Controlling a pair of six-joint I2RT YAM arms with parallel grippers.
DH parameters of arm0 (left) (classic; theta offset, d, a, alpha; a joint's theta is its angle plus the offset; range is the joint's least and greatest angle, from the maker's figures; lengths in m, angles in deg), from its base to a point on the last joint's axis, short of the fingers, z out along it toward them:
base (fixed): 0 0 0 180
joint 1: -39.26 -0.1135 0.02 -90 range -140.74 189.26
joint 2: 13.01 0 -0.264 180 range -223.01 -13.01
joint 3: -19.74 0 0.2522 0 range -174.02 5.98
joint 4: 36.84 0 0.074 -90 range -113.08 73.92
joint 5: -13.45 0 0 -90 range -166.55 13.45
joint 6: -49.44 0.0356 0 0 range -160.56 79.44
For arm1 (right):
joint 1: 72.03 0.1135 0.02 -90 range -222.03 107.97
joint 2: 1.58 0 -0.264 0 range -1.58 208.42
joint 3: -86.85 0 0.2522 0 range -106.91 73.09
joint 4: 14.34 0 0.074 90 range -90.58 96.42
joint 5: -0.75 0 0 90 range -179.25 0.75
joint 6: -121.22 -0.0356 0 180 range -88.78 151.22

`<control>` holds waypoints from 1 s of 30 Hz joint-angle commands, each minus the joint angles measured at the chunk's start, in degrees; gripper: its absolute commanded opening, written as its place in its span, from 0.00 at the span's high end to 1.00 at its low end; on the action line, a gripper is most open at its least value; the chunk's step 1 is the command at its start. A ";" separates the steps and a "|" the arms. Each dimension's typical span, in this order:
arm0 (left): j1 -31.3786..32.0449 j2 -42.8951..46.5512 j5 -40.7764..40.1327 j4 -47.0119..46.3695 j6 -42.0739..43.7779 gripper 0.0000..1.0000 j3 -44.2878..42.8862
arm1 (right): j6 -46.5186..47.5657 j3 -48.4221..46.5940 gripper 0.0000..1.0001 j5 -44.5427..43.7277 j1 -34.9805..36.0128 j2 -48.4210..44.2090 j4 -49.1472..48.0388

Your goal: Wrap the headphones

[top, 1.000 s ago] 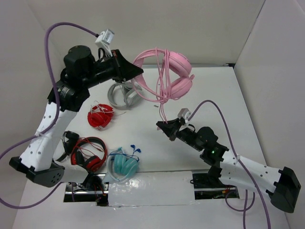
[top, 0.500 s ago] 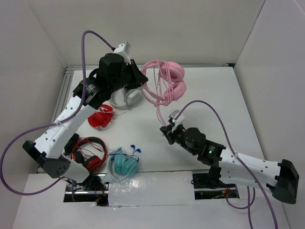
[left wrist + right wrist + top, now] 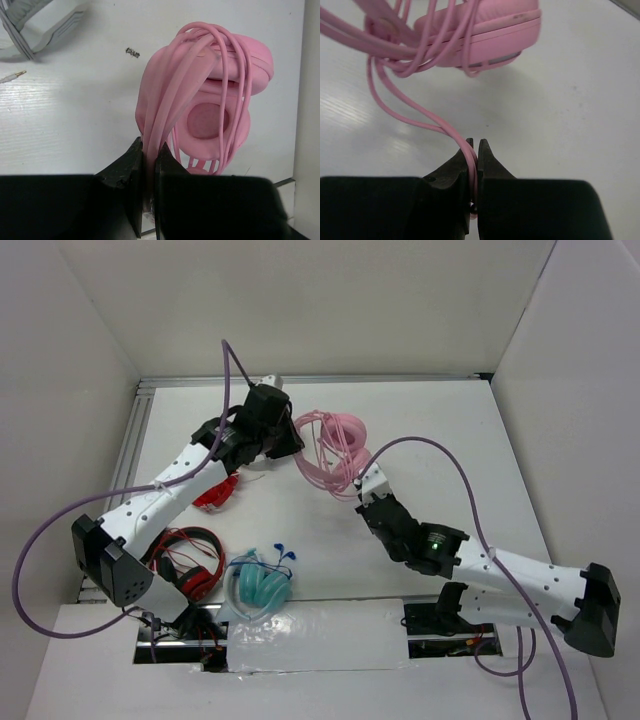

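The left gripper [image 3: 148, 165] is clamped tight on the headband and wound cable loops of the pink headphones [image 3: 257, 65], which are at the table's [image 3: 480, 420] far middle. The right gripper [image 3: 474, 150] pinches the cable [image 3: 455, 136] trailing from them. A second ago the headphones hung closer to the far edge, with the right gripper well apart from them; the two have since drawn near. Only the left wrist view shows one grey headphones [image 3: 35, 22]. Only the top view shows one red-and-black pair [image 3: 188, 560], one teal pair [image 3: 258, 585] and one red earphone bundle [image 3: 213, 495] toward the near left corner.
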 commanded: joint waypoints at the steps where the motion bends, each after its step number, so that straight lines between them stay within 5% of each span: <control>1: -0.35 0.98 1.11 -7.88 2.81 1.00 0.35 | 4.63 -5.19 1.00 -12.30 0.38 1.31 1.07; 18: -0.26 -6.14 11.22 -9.63 9.12 1.00 4.57 | 32.94 -5.03 1.00 -20.48 0.81 13.27 -13.61; 30: -0.26 -12.46 30.11 -14.12 27.32 1.00 5.98 | 40.07 -4.40 0.96 -4.58 0.73 11.16 -20.56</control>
